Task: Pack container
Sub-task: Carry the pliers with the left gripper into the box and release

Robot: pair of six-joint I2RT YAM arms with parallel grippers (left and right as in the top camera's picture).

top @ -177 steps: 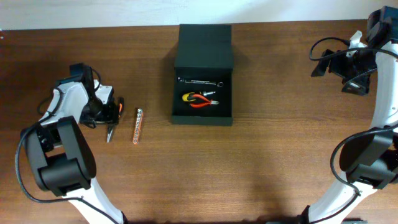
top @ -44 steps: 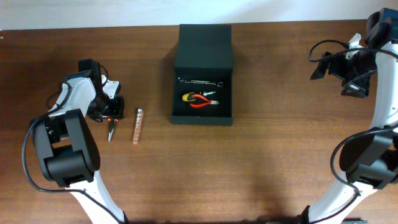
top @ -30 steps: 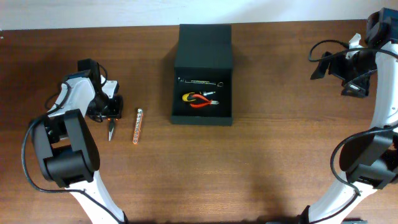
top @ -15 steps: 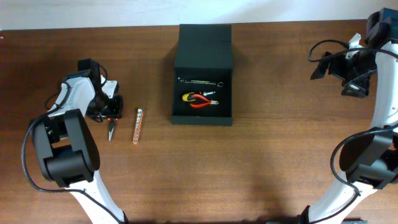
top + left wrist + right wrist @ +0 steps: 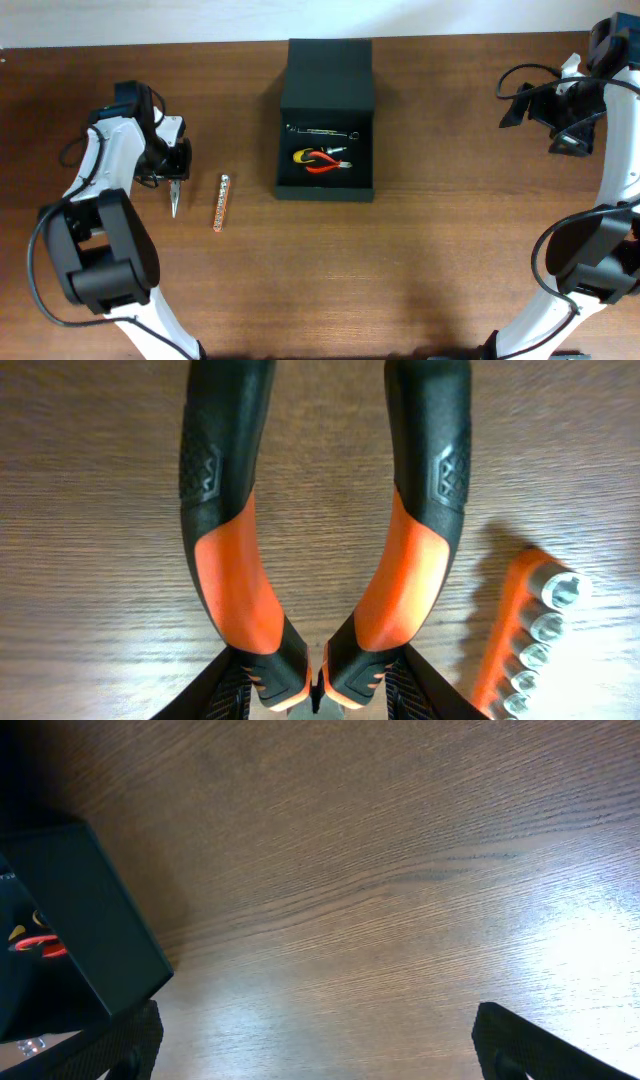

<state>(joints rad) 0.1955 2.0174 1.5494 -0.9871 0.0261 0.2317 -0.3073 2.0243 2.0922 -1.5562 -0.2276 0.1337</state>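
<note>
The container [image 5: 325, 192], a dark box, lies open at the table's back centre with its lid flap folded away. Red-and-yellow pliers [image 5: 320, 158] and a silver wrench [image 5: 320, 130] lie inside it. My left gripper [image 5: 170, 168] is far left of it, shut on black-and-orange pliers [image 5: 174, 195] whose nose points toward the front edge. In the left wrist view the fingers [image 5: 318, 695] clamp these pliers [image 5: 235, 560] near the pivot. My right gripper [image 5: 566, 125] is open and empty at the far right; its wrist view shows its fingers [image 5: 320, 1050] and the container [image 5: 80, 930].
An orange bit holder [image 5: 220, 201] with silver bits lies on the wood just right of the held pliers; it also shows in the left wrist view [image 5: 530, 630]. The brown wooden table [image 5: 450, 250] stretches between the container and the right arm.
My left gripper has shifted up and slightly toward the back with the black-and-orange pliers, which now point straight toward the front. The right arm has not moved.
</note>
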